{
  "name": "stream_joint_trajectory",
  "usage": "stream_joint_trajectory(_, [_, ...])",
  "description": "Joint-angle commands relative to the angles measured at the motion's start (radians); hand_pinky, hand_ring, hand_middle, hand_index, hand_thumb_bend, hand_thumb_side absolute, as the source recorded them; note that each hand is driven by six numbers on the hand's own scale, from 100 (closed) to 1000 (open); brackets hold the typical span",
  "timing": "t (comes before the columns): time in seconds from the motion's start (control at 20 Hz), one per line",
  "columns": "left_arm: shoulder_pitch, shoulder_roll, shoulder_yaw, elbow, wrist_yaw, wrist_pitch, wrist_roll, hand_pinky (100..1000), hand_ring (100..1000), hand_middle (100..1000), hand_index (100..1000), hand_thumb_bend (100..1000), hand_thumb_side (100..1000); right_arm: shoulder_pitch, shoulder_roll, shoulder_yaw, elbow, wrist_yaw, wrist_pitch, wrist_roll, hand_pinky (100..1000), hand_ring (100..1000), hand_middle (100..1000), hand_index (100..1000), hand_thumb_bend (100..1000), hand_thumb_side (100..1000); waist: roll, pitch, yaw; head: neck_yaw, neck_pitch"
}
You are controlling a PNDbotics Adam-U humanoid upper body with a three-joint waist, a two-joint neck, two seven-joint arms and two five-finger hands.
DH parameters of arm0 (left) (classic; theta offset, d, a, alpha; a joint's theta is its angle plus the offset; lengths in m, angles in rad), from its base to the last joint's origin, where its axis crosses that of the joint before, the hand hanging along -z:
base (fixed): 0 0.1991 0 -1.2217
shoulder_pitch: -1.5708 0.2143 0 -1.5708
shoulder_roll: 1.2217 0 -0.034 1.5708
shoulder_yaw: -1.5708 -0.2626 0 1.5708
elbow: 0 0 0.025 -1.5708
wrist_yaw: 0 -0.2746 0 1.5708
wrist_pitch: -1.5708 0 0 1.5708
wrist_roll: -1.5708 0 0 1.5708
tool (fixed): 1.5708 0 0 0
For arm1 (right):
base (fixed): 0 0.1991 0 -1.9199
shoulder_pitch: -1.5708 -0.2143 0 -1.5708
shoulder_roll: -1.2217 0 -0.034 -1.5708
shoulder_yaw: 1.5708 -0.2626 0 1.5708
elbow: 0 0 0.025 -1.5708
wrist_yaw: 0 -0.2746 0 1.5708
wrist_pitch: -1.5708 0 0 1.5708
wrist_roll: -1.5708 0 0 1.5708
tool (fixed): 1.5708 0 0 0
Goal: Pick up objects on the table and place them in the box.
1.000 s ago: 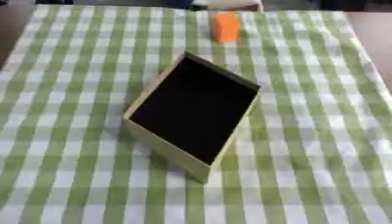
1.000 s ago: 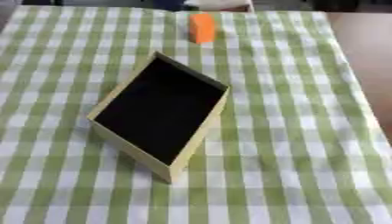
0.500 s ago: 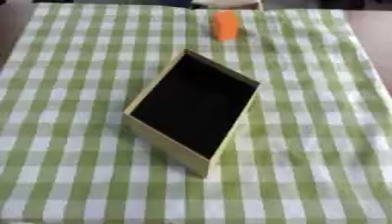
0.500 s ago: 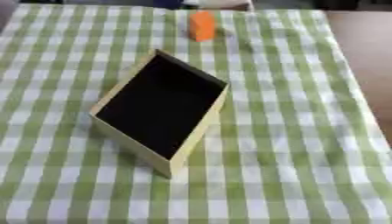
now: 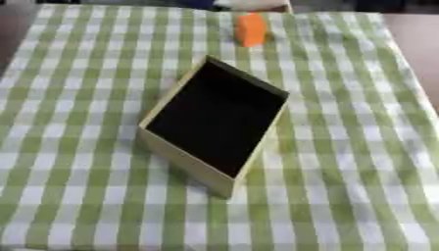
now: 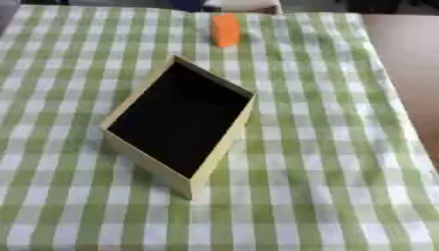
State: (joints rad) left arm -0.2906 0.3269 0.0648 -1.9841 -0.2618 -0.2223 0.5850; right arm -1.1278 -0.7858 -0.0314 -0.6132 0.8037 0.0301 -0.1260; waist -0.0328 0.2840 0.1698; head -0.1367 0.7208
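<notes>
Seemingly nothing is packed yet: the open box (image 5: 214, 122) sits mid-worktop (image 5: 360, 162) on the green checked cloth, its dark inside showing nothing. An orange block (image 5: 250, 29) stands well apart at the far edge. Neither robot hand is visible, so their state is unknown.

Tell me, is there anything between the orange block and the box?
No, nothing. Between the orange block and the box there is only bare green-checked tablecloth. Both eye views show that.

Both eyes look steeply down, sharing box (image 5: 214, 120) and table (image 5: 360, 147)
</notes>
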Motion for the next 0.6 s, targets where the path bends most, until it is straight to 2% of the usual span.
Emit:
stream_joint_trajectory(0.05, [-0.013, 0.025, -0.001, -0.016, 0.005, -0.001, -0.006, 769, 730, 769, 761, 527, 636, -0.047, 0.011, -0.008, 0.029, 0.092, -0.017, 0.028, 868, 893, 867, 907, 213, 1000, 0.002, -0.019, 0.003, -0.009, -0.002])
stream_joint_trajectory(0.3, [-0.016, 0.025, -0.003, -0.016, 0.008, -0.002, -0.008, 769, 729, 769, 761, 526, 636, -0.08, 0.052, -0.003, 0.035, 0.149, -0.087, 0.134, 880, 908, 876, 927, 316, 1000, 0.003, -0.016, 0.006, -0.018, -0.004])
stream_joint_trajectory(0.55, [-0.019, 0.023, -0.005, -0.016, 0.01, -0.002, -0.01, 768, 729, 769, 760, 526, 636, -0.092, 0.072, 0.014, 0.019, 0.15, -0.166, 0.253, 892, 919, 874, 932, 345, 997, 0.006, -0.013, 0.008, -0.031, -0.011])
stream_joint_trajectory(0.6, [-0.02, 0.023, -0.006, -0.016, 0.01, -0.002, -0.011, 768, 729, 769, 760, 525, 636, -0.094, 0.075, 0.018, 0.015, 0.152, -0.181, 0.273, 894, 921, 869, 932, 352, 967, 0.006, -0.012, 0.008, -0.033, -0.012])
